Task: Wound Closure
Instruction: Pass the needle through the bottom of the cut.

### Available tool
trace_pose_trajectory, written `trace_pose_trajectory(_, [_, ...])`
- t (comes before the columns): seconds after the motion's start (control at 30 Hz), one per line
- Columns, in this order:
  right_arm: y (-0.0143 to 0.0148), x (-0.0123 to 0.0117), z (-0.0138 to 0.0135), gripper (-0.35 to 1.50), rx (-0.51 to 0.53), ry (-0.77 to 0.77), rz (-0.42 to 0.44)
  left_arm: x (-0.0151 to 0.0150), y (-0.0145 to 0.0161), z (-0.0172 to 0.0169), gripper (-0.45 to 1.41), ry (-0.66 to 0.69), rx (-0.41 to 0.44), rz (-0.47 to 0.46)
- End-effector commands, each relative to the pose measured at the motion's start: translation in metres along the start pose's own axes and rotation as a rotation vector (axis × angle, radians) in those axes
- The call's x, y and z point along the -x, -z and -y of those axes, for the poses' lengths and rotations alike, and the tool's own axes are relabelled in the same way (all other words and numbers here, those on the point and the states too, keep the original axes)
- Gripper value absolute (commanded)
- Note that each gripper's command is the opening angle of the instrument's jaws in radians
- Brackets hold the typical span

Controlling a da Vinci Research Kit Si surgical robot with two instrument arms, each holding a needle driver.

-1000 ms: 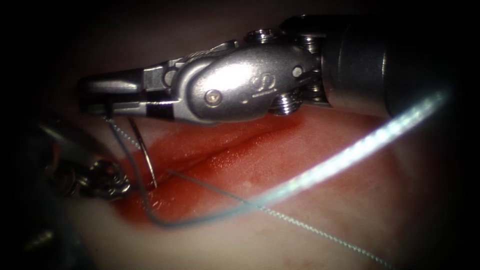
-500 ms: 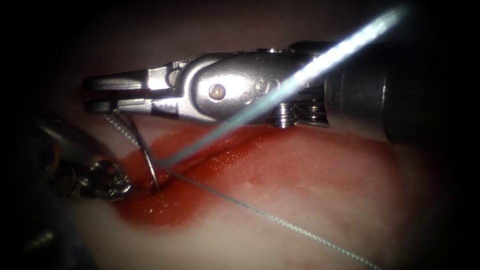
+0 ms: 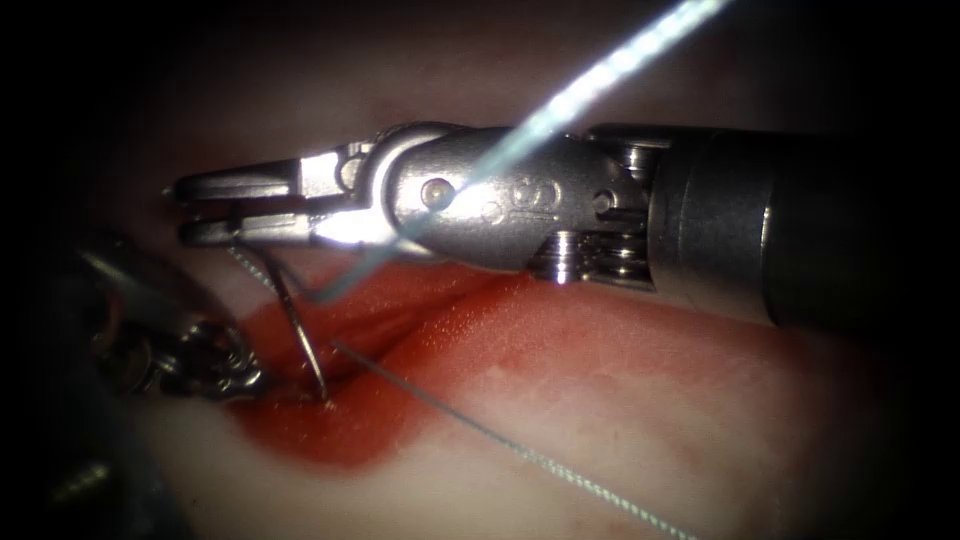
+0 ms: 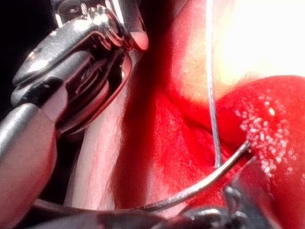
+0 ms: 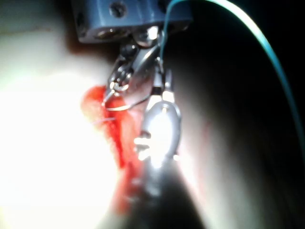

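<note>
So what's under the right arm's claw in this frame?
Under the right claw the needle curves down from its tip end into the red fluid at the cut, thread trailing off. The left claw sits beside it. The needle's point is covered.

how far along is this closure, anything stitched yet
Done: little; the dark cut in the pale pork tissue lies open, no stitch crossing it, red fluid pooled at its left end. In hand: the right arm's silver tool grips the thin curved steel needle near its tail, point sunk at the cut's left end; the left arm's tool sits beside it, hold unclear. Left: the cut's whole length.
</note>
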Motion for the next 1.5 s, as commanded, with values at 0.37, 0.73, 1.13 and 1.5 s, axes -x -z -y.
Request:
trace_pose_trajectory(0.37, [-0.0008,-0.0005,-0.0005,-0.35,0.036,-0.116,0.079,0.001,0.0003,0.0003,-0.45,-0.005,-0.002,-0.001])
trace_pose_trajectory(0.73, [-0.0007,-0.0004,-0.0002,-0.35,0.03,-0.16,0.091,0.001,0.0003,0.0003,-0.45,-0.006,-0.002,-0.005])
trace_pose_trajectory(1.13, [-0.0007,-0.0004,-0.0002,-0.35,-0.008,0.016,0.082,0.001,0.0003,0.0003,-0.45,-0.006,-0.003,-0.006])
trace_pose_trajectory(1.5, [-0.0007,-0.0006,0.0002,-0.35,-0.048,0.096,0.063,0.0009,0.0002,0.0002,-0.45,0.004,0.0,-0.01])
